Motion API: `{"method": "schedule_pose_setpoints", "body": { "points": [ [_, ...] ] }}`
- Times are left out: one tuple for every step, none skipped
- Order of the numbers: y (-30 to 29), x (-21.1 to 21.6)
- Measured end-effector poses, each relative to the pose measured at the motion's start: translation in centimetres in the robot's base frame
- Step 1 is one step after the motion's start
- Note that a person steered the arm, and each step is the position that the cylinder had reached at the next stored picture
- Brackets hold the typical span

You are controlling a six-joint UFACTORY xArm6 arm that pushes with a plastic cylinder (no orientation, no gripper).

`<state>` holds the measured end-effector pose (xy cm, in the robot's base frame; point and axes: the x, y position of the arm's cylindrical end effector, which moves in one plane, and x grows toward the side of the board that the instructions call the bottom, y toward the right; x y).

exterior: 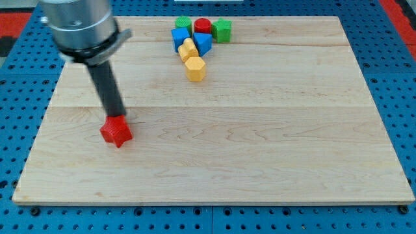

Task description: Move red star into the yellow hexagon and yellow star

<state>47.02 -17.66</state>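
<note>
No brand, label or writing can be read anywhere on the blocks, the arm or the board.

The arm comes in from the top left corner of the view: a grey cylindrical body (77,26), blurred, with the dark rod (107,88) dropping from it and slanting slightly toward the view's right. There are no jaws to open or close and it has hold of nothing — my tip (117,117) sits at the upper edge of the red star (116,132), touching it or just short of it; the contact itself cannot be made out.

The red star lies in the left half of the wooden board (260,143), about midway between the board's far and near edges and near its left edge. The rest of the blocks are bunched at the far edge, a little left of its middle. The yellow hexagon (195,68) is the nearest of them to the star, with the yellow star (188,49) just behind it, the two touching or nearly so. Around them stand a blue cube (180,37), a blue block (203,43) of wedge-like shape, a red cylinder (203,26), a green star (221,30) and a second green block (183,23), partly hidden, shape unclear.

Between the red star and the yellow pair the wood is bare — likewise the whole right half and the near edge. Beyond the board lies a blue perforated table (19,130).
</note>
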Motion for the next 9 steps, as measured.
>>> {"method": "schedule_pose_setpoints", "body": {
  "points": [
    [-4.7, 2.7],
    [-5.6, 5.1],
    [-0.1, 5.1],
    [5.8, 4.4],
    [7.4, 2.2],
    [6.5, -3.0],
    [7.0, -7.7],
    [10.2, -11.9],
    [9.0, -9.2]
  ]
}}
